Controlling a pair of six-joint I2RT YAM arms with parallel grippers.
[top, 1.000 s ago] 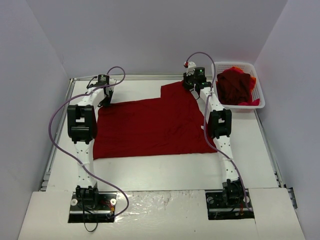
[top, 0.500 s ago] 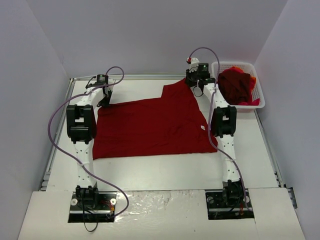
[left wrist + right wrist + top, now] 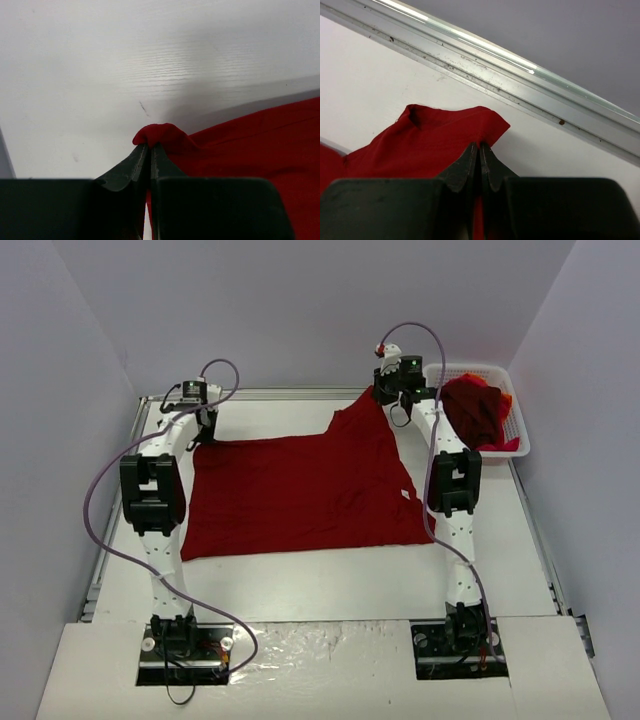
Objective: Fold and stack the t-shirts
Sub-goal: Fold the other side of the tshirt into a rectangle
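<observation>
Stretched flat across the middle of the white table point(image 3: 330, 585), a dark red t-shirt point(image 3: 300, 495), its near hem parallel to the 6 o'clock edge and well apart from the arm bases, with a broad bare strip of tabletop between. Narrower bare margins at 9 o'clock, along the side rail, and at 3 o'clock, past the cloth's right edge. Clenched on a small bunched corner of cloth at 10 o'clock, the left gripper point(image 3: 149, 146), with open table beyond it toward the far edge. Pinched tight on the shirt's projecting far corner at 1 o'clock, the right gripper point(image 3: 479, 146), near the metal rail point(image 3: 520, 70) along the 12 o'clock edge, with little room left that way. At 2 o'clock, just beside the right arm's wrist, a white mesh basket point(image 3: 515, 410) holding a heap of dark red and red-orange shirts point(image 3: 475, 412). Against the view a second ago: both grippers farther toward 12 o'clock, the left arm swung outward toward 9 o'clock, the 1 o'clock corner drawn closer to the rail, and the right arm now farther from the shirt's right edge, with a small white tag point(image 3: 405, 494) still showing there.
</observation>
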